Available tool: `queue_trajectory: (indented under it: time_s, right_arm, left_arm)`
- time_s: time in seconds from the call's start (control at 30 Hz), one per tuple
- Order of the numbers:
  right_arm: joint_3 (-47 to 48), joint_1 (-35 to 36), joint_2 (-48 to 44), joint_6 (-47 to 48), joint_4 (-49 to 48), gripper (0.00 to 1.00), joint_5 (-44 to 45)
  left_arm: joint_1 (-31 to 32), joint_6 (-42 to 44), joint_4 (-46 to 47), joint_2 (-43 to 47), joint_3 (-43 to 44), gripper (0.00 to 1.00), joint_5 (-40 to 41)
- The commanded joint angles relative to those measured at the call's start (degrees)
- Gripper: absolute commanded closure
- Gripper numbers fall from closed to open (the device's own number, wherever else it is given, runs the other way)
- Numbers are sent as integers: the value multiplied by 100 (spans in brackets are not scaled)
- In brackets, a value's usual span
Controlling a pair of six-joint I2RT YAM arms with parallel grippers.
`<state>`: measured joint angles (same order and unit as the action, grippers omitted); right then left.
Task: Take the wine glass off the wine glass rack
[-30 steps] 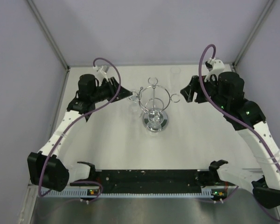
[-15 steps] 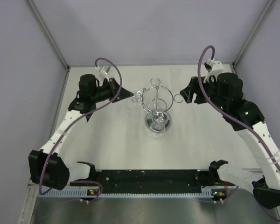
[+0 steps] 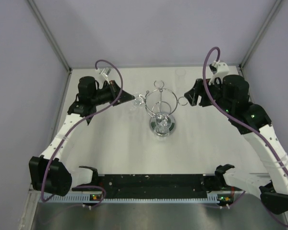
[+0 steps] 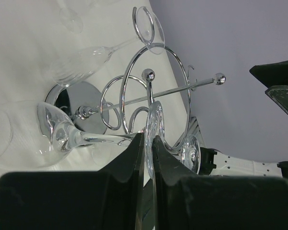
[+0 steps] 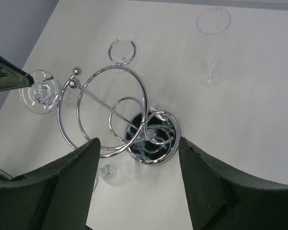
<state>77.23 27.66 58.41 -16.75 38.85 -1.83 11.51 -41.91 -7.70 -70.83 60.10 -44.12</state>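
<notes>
The wine glass rack (image 3: 161, 103) is a chrome wire stand with a round mirrored base, mid-table. It also shows in the left wrist view (image 4: 148, 74) and the right wrist view (image 5: 151, 140). My left gripper (image 3: 133, 99) is at the rack's left arm end. In the left wrist view it (image 4: 149, 136) is shut on the round foot of a clear wine glass (image 4: 48, 134), whose stem and bowl stretch away to the left. That foot also shows in the right wrist view (image 5: 38, 92). My right gripper (image 3: 188, 98) is open and empty just right of the rack, above it in its own view (image 5: 138, 140).
Another glass (image 4: 81, 62) hangs from a ring of the rack, and one more bowl (image 5: 116, 170) shows low beside the base. A tall clear flute (image 5: 212, 43) stands on the table at the back, right of the rack (image 3: 180, 73). Walls close in on both sides.
My left arm has drawn back slightly to the left with the glass foot in its fingers. The rack has shifted a little to the right. The right arm has barely moved.
</notes>
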Motion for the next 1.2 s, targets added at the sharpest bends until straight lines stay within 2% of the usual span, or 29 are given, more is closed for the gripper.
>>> queue_trajectory:
  time_s: [0.0, 0.23, 0.67, 0.97, 1.17]
  right_arm:
    - [-15, 108, 3, -74, -255, 34, -28]
    - [-68, 187, -40, -100, -246, 34, -2]
    - [-156, 293, -93, -153, -255, 34, 77]
    - [-138, 301, -84, -241, -264, 34, -327]
    - [-68, 301, -102, -337, -264, 34, -845]
  left_arm:
    - [-70, 95, 147, 306, 160, 100, -264]
    - [-140, 490, -600, 438, 564, 100, 52]
    - [-351, 447, -381, 376, 626, 100, 17]
    - [-509, 719, -793, 965, 846, 100, 210]
    - [-509, 895, -961, 1501, 969, 100, -35]
